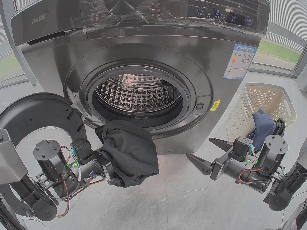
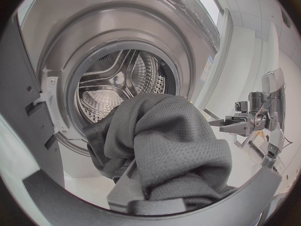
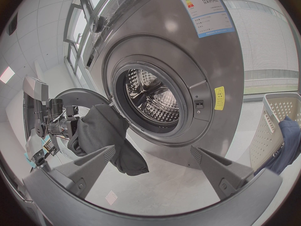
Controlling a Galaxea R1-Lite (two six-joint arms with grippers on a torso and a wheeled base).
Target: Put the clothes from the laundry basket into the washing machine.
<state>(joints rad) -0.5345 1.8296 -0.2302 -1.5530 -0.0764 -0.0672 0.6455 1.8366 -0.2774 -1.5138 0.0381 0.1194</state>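
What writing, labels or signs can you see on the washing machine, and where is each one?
Brand badge, on the washing machine's drawer front: a short brand name, not read out.
Blue label, on the front panel: rating bars and a square code; print too small to read.
Yellow sticker, beside the door opening: too small to read.
Control panel: icons with captions, too small to read.

Bright daylight; glare on drum (image 2: 117, 79); wrist cams fisheye.

Looks like a laundry corner staged in a glass-walled test room: front-loading washing machine (image 1: 204, 56) with film-wrapped control panel (image 1: 172, 7) and energy label (image 1: 240, 61), tall windows (image 1: 284, 39) behind it, grey stone-look floor tiles (image 1: 179, 202) before it, perforated laundry basket (image 1: 238, 115) beside it.
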